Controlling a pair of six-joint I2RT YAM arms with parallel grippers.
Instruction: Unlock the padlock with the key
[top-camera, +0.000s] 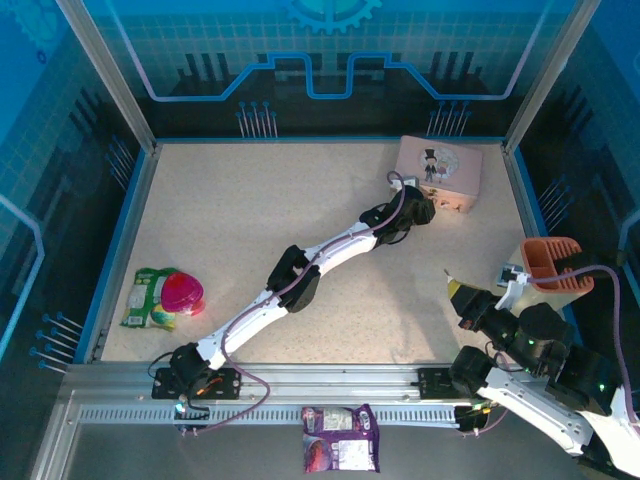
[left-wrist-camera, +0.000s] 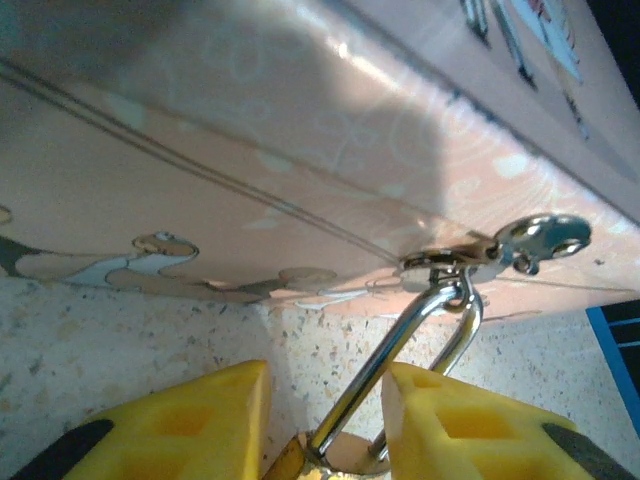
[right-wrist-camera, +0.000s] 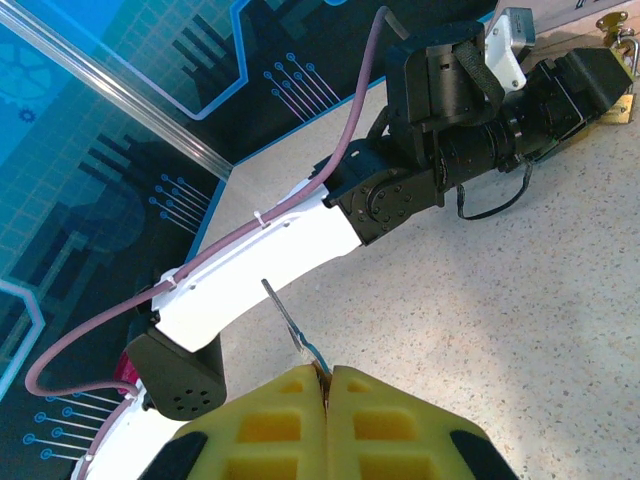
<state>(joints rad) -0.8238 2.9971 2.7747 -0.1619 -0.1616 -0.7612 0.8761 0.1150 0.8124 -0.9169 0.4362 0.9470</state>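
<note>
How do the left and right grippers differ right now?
The left gripper has jaws apart astride the padlock shackle; the right gripper is shut. The right gripper pinches the key; whether the left gripper presses the padlock is unclear. The left gripper is out at the pink box; the right gripper sits nearer the arm bases. Both have yellow fingers.

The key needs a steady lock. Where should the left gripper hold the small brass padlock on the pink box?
Probably the small brass padlock's body, approached low from in front of the pink box: its silver shackle is hooked through the box's clasp, leaving only the body free.
</note>
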